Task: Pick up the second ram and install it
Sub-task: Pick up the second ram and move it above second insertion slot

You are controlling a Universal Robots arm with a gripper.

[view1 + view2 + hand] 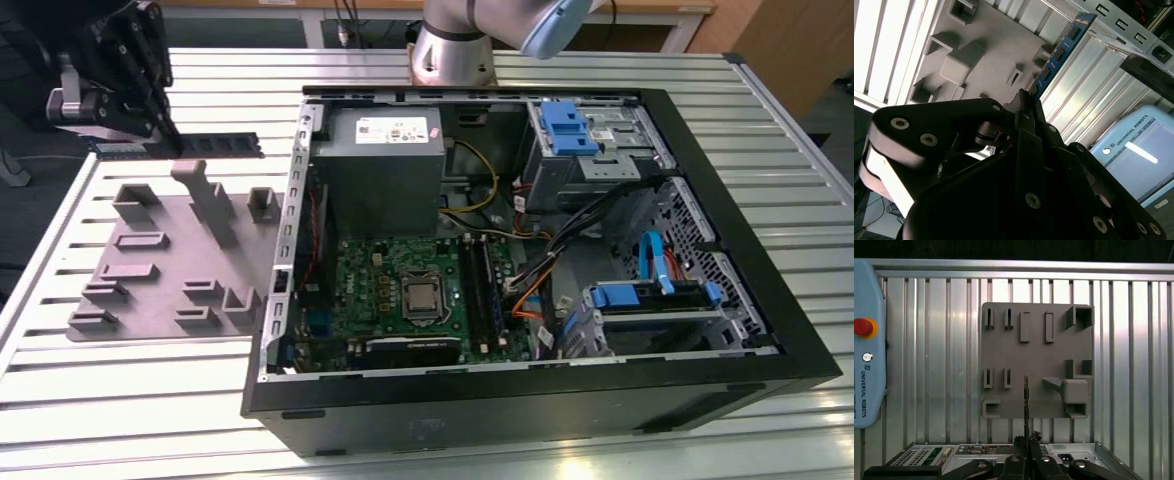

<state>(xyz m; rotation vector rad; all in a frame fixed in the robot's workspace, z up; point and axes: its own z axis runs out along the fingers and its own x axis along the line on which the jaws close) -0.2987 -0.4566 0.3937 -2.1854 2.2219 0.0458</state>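
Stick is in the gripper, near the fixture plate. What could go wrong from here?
The gripper pinches the second ram near its middle, and the long stick may tilt or slip. The computer case's wall stands between it and the motherboard; a free end could clip it.

Second ram (214, 146): long, thin, dark stick. Blue-tinted face with row of black chips in second wrist view (1059, 52). Held aloft, level, long edge down, in upper left of exterior view. Middle clamped in end effector (158, 138). Seen edge-on as thin line in first wrist view (1025, 400).
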